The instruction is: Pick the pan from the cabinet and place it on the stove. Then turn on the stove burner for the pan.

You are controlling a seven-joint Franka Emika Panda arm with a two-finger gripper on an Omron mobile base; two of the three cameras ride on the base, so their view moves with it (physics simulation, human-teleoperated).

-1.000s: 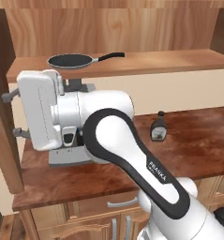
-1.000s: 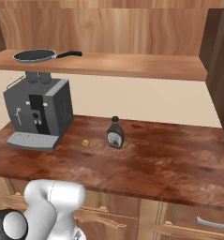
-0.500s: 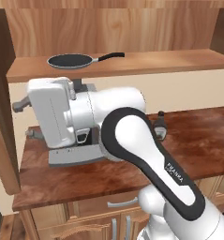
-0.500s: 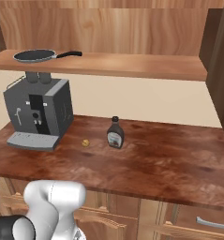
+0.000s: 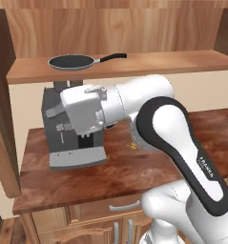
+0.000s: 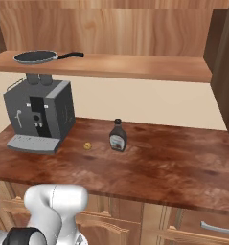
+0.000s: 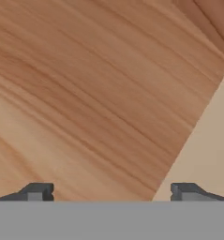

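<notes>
The pan (image 5: pixel 71 62) (image 6: pixel 35 57) lies on the cabinet's wooden shelf (image 5: pixel 158 63) (image 6: pixel 135 66), its black handle pointing right. My white hand (image 5: pixel 84 112) hangs below the shelf, in front of the coffee machine, under and slightly right of the pan. In the hand view my gripper (image 7: pixel 111 192) is open, its two fingertips (image 7: pixel 36 191) wide apart with nothing between them, facing a wood panel beside a strip of beige wall. The stove is out of view.
A grey coffee machine (image 5: pixel 72 150) (image 6: pixel 39 115) stands on the brown counter (image 6: pixel 173 167) under the pan. A dark bottle (image 6: pixel 117 136) and a small yellow bit (image 6: pixel 87 145) sit to its right. The cabinet's open door (image 5: pixel 3 124) hangs at the left.
My arm has swung the hand rightward, from beside the open cabinet door to in front of the coffee machine. The gripper stays open. The pan has not moved.
</notes>
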